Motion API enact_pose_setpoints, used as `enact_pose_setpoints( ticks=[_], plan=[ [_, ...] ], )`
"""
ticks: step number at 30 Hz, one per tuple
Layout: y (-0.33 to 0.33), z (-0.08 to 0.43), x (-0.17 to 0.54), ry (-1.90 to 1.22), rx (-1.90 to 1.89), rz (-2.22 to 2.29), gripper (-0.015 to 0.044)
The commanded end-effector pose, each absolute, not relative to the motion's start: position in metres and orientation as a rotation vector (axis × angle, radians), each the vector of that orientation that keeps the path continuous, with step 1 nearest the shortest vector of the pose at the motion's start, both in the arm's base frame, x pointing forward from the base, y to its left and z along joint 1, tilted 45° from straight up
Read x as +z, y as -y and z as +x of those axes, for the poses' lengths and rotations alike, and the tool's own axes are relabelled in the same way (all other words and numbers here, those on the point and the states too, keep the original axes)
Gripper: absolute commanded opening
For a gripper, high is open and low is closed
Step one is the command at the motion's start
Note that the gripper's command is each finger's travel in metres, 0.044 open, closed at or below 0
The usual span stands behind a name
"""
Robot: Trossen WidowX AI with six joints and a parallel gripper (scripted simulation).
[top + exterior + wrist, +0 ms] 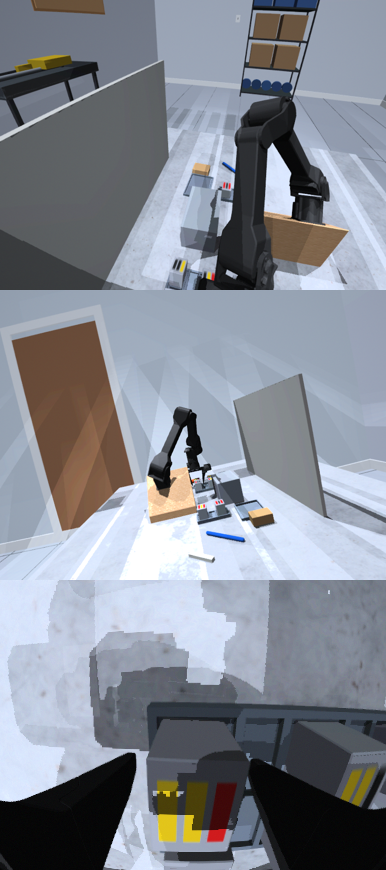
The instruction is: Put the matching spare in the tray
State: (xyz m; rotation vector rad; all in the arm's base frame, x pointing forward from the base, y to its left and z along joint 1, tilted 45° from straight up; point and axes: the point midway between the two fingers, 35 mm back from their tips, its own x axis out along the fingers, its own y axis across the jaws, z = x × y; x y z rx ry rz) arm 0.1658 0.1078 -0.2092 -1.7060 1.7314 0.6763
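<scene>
My gripper (193, 764) (197, 481) is open. Its fingers stand on either side of a grey spare (192, 739) with a yellow, yellow, red code; the right fingertip is very near its side, and a gap shows at the left. The spare stands in a slotted rack (200, 708) (204, 491). A neighbour spare (320, 747) with yellow bars stands to the right. A second rack (215, 519) holds two units with red-barred labels (202, 512) (220, 508). The shallow tray (198, 183) (247, 507) looks empty. I cannot tell which is the mounted unit.
A large grey box (201, 212) (230, 489) stands between rack and tray. A cardboard-coloured block (201, 168) (261, 517) touches or nearly touches the tray. A tall grey panel (93, 156) (277, 439) stands beyond. A blue rod (228, 167) (225, 536) and a white bar (202, 557) lie apart.
</scene>
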Motion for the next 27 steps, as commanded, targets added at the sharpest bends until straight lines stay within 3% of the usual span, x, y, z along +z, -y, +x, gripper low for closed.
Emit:
enact_pose_setpoints(
  ticks=[1,13,19,27],
  plan=[
    [-0.1035,0.1641,-0.21,-1.734,0.677,-1.716,0.03],
    [-0.1035,0.1641,-0.21,-1.734,0.677,-1.716,0.03],
    [-0.1049,0.1644,-0.2102,-1.735,0.676,-1.708,0.0142],
    [-0.1049,0.1644,-0.2102,-1.735,0.676,-1.708,0.007]
  ],
)
